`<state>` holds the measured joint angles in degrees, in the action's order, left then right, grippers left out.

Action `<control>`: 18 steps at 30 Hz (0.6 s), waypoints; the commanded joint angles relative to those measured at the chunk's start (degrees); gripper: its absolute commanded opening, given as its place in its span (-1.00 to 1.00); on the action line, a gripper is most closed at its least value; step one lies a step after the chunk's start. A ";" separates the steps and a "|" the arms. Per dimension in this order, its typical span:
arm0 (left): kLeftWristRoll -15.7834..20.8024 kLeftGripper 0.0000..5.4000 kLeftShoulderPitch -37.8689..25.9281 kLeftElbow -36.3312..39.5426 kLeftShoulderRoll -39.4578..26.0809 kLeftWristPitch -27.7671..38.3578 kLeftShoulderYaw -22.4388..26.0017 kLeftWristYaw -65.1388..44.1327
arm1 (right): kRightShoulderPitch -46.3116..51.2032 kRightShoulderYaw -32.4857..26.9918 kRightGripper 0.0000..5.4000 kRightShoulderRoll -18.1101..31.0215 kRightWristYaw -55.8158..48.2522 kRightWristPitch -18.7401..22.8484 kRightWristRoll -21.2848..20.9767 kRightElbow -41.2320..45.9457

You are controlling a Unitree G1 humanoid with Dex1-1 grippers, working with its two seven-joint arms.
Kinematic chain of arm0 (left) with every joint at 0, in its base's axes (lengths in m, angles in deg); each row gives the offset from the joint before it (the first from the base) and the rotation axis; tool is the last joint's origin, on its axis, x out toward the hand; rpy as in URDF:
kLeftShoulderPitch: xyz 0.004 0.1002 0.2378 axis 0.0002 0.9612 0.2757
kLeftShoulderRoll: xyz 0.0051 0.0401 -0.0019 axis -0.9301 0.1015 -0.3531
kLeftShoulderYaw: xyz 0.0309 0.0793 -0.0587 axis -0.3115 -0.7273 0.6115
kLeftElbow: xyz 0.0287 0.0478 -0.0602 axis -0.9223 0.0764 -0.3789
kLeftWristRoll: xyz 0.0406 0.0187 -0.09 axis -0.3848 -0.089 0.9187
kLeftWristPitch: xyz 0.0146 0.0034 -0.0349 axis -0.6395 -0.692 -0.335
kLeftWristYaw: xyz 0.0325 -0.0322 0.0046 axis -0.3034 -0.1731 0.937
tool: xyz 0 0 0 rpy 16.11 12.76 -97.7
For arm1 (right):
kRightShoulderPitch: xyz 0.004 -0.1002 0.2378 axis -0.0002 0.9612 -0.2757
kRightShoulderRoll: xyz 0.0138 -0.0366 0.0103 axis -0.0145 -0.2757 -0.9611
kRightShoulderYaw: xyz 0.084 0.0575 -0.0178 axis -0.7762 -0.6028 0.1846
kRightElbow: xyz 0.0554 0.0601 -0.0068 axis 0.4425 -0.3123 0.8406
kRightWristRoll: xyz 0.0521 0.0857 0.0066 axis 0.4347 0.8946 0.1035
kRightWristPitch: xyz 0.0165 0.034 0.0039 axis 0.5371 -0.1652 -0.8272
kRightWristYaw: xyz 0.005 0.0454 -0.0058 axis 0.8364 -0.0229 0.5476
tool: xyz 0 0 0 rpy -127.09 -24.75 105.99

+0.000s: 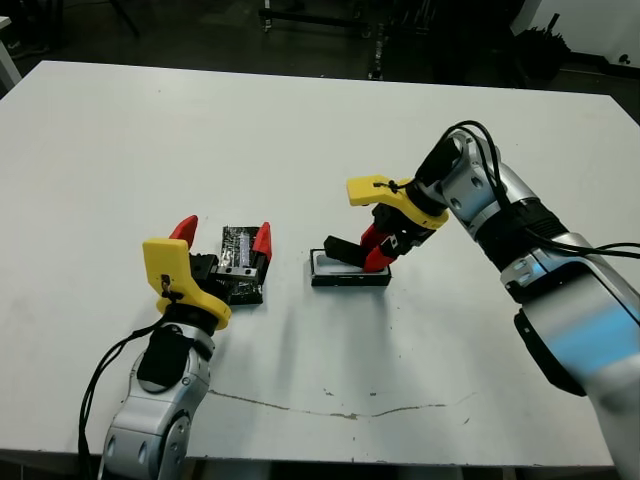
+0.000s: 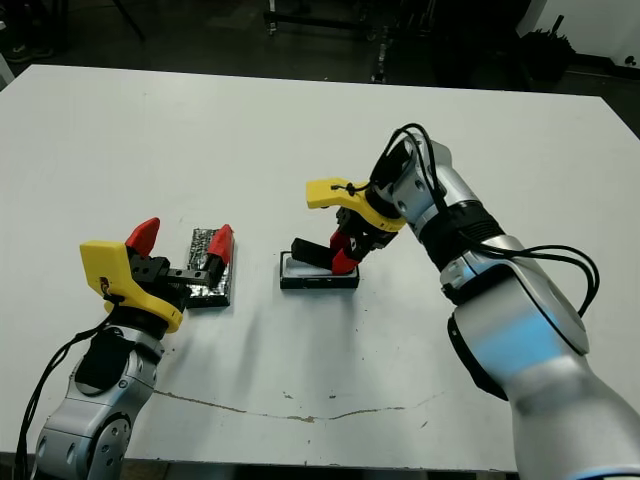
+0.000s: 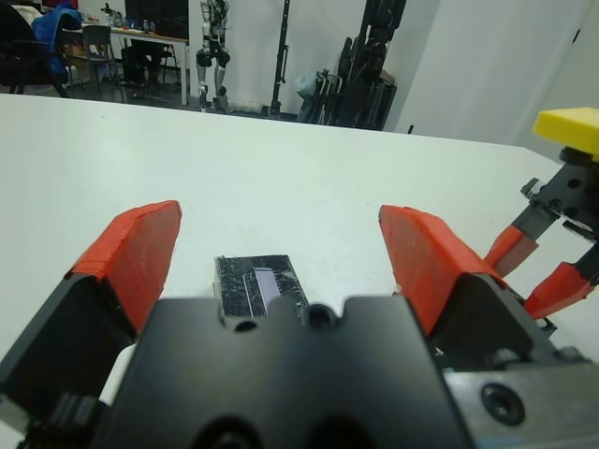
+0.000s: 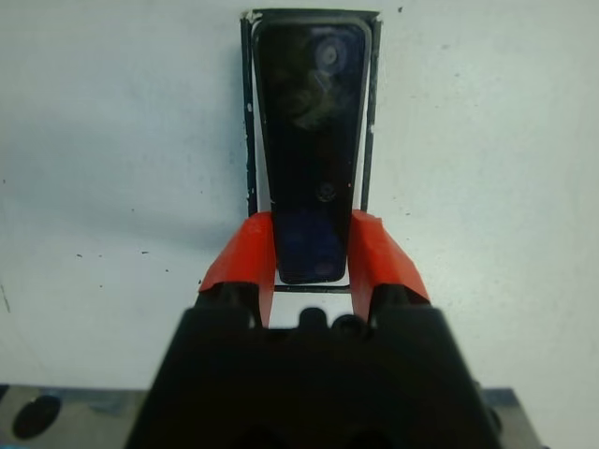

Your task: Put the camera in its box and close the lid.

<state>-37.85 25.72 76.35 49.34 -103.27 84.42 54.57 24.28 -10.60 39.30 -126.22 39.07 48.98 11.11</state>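
Left eye view: the right gripper (image 1: 378, 247) pinches one end of the camera (image 1: 340, 252), which tilts down into the box (image 1: 350, 272) near the middle of the desk (image 1: 300, 130). Toward the desk's near left corner, the left gripper (image 1: 224, 235) hovers over the lid (image 1: 241, 262), fingers spread.

Left wrist view: both red fingers (image 3: 136, 257) stand wide apart with the lid (image 3: 259, 284) flat on the desk between them.

Right wrist view: the fingers (image 4: 379, 257) clamp the camera's (image 4: 312, 122) near end above the box (image 4: 247, 112).

No text, label, brand or number can be read anywhere.
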 commanded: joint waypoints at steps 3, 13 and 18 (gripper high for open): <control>-0.79 1.00 0.57 0.53 -0.45 -0.10 -0.16 -0.02 | 0.38 2.05 -0.38 1.93 0.66 0.58 -3.48 -1.58; -0.59 1.00 0.56 1.04 -0.67 -0.44 -0.23 -0.33 | 0.51 2.68 -0.38 1.82 1.20 0.14 -3.23 0.04; 0.24 1.00 0.45 0.93 -0.65 -0.53 0.17 -0.83 | 0.51 2.21 -0.15 2.28 0.42 -1.60 -2.78 0.78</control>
<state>-37.75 25.72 77.20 49.02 -103.27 84.47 54.10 23.78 -8.83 39.64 -126.16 37.67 47.80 12.56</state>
